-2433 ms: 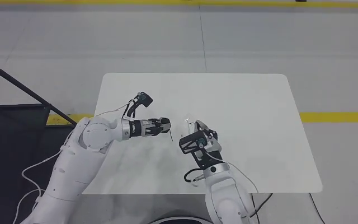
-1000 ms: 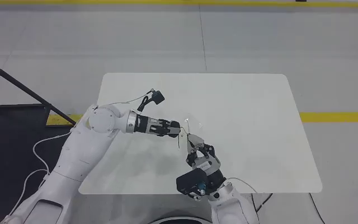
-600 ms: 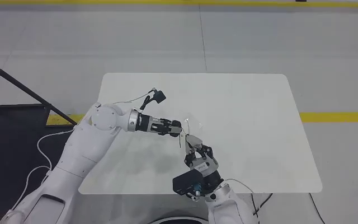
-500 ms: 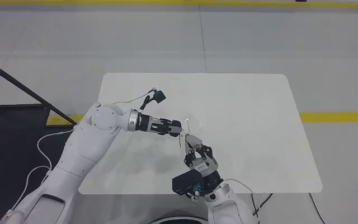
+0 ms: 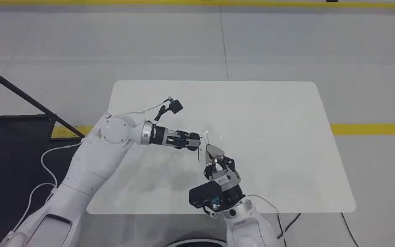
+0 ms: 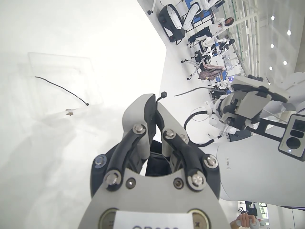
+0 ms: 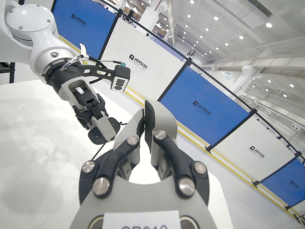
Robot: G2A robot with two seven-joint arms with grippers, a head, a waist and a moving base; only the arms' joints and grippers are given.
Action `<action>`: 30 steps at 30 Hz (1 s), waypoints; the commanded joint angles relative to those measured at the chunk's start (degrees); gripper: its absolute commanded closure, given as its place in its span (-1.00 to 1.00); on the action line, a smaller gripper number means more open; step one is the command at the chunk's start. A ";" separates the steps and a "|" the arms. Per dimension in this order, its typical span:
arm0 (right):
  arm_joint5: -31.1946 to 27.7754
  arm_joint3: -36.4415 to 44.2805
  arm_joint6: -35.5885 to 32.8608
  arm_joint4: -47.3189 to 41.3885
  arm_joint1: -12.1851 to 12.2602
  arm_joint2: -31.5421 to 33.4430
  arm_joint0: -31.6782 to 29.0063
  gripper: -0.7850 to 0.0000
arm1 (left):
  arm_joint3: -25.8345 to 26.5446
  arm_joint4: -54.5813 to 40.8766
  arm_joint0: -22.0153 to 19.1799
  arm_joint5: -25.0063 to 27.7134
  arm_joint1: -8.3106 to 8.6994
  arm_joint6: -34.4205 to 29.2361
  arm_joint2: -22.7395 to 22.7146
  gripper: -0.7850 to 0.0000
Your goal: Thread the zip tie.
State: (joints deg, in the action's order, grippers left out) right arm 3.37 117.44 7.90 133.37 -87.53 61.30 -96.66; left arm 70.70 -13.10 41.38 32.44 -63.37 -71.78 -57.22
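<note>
Left jaws closed on zip tie (image 6: 164, 94) head, right jaws pinching its tail

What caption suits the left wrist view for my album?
Left pincer grips a zip tie; spare tie lies in clear tray.

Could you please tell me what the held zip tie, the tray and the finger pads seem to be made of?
The zip tie: black, matte, flexible plastic, probably nylon; it curves from the left hand. Tray: clear, glossy plastic, perhaps acrylic; the table shows through. Finger pads: black, matte, likely rubber; the right hand's are ribbed.
</note>
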 commanded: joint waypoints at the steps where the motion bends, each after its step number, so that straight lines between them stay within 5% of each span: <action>1: 0.01 -0.25 -0.25 0.03 0.07 -0.26 0.36 1.00 | 0.00 0.00 0.00 0.00 0.00 0.00 0.00 1.00; 30: 4.36 -2.03 -5.12 2.57 0.71 -3.38 3.04 1.00 | 0.00 0.00 0.00 0.00 0.00 0.00 0.00 1.00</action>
State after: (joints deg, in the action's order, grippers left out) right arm 7.32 115.56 3.25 135.66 -86.81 58.04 -93.76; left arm 70.70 -13.10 41.38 32.44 -63.37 -71.78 -57.22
